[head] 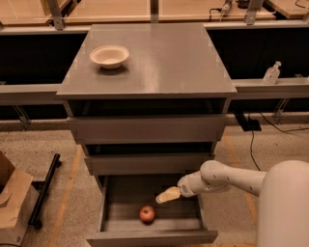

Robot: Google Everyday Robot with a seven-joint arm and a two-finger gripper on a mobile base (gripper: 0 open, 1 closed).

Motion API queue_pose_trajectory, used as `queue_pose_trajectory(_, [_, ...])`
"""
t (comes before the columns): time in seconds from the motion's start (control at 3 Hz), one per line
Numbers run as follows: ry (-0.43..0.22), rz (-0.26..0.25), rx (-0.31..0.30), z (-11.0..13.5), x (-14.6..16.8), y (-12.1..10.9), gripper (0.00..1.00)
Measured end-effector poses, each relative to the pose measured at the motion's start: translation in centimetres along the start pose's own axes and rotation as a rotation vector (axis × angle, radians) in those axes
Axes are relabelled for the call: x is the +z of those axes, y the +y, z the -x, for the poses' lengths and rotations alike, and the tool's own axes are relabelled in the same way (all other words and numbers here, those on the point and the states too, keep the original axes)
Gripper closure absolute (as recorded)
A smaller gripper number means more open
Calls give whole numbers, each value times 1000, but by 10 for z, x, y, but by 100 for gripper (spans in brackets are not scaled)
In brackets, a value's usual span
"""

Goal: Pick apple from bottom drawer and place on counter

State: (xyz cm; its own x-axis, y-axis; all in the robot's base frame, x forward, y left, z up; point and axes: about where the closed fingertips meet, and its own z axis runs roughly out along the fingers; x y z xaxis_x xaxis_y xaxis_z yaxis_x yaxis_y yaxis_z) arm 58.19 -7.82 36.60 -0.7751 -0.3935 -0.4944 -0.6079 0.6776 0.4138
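— Where is the gripper?

— The gripper (166, 195) hangs over the open bottom drawer (152, 237), above its right half, with its yellowish tip slanting down and to the left. Whether it is open or closed, I cannot tell.

— And the apple?

— The apple (147, 213) lies on the drawer's flat grey floor, just below the gripper and a little to its left. It is near the gripper but apart from it, close to the drawer's front wall.

— What is behind the gripper?

— The white arm (227, 177) runs off to its right and joins a large pale rounded body (285, 207) at the edge of view.

— Above it?

— Straight above are two more grey fronts, the middle drawer (149, 164) and then the top drawer (147, 129), stepped one under the other with a dark gap over each. Higher up is the counter (164, 62), broad, smooth, grey and slightly glossy. A shallow white bowl (109, 56) stands on it, well up and to the left of the gripper.

— The room?

— A speckled light floor (48, 144) with orange lines spreads to both sides. Far to the gripper's left sit a cardboard box (14, 202) and a black bar (44, 190) lying on the floor. Up to the right, a clear bottle (272, 73) stands on a grey ledge, and a black cable (251, 144) trails down below it. Light tan wooden worktops (111, 9) run across behind the counter.
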Motion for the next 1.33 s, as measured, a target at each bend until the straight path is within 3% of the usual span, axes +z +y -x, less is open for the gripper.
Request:
queue_pose_trajectory(0.33, [0,0,0,0,0,0,0])
queue_pose_trajectory(1.0, [-12,36,24,-11,71,-4,0])
queue_pose_trajectory(1.33, [6,2,28,-21,109,-8,0])
